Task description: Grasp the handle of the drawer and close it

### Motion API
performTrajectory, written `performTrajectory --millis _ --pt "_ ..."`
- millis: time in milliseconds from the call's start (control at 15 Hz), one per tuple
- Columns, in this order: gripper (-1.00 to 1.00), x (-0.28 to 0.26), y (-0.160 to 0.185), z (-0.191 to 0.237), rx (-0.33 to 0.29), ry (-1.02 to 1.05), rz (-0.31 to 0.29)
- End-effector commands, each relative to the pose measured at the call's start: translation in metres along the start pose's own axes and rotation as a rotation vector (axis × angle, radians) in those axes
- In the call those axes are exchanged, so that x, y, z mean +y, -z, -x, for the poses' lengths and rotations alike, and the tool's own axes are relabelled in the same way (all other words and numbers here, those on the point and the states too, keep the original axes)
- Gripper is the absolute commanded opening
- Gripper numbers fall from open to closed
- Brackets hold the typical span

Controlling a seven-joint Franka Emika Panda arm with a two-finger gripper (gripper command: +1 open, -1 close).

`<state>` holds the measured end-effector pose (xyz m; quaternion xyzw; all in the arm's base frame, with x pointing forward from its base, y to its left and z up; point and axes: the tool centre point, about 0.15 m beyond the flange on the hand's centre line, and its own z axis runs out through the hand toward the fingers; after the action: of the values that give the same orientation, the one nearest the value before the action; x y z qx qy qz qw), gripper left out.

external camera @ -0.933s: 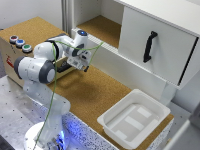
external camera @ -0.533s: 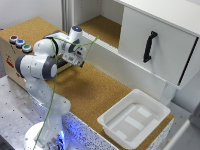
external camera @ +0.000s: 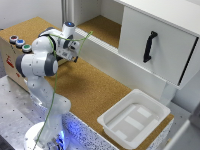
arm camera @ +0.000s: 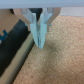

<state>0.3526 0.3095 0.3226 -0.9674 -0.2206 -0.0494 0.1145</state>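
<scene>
Far from handle (external camera: 149,46), gripper (arm camera: 40,44) (closed)

The exterior view looks down from high and afar — the wrist view hangs close over the same cork surface (external camera: 95,90).

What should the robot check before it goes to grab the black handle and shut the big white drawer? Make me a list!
1. Drawer open, needing a slide: ok, its white front leaves the cabinet's left part open.
2. Handle in plain sight: ok, the black bar shows upright on the front panel, nothing covering it.
3. Gripper empty: ok, nothing between the jaws in the wrist view.
4. Jaws wide enough for the handle: not ok, they are together and must open first.
5. Gripper near the handle: not ok, it hangs over the cork surface, far off toward the exterior view's left.
6. White tray out of the way: ok, it sits low on the cork, below the drawer.
</scene>
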Motion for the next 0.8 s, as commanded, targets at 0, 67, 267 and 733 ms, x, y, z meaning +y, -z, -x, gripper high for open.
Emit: performTrajectory --millis 0,67,267,733 --pt "-1.00 -0.005 -0.003 -0.002 -0.028 -0.049 0.068" --pt "-1.00 0.007 0.005 0.005 -0.030 -0.092 0.070" --pt "-1.00 0.033 0.027 0.023 -0.039 -0.191 0.077" --pt "1.00 0.048 0.053 0.036 -0.048 -0.273 0.031"
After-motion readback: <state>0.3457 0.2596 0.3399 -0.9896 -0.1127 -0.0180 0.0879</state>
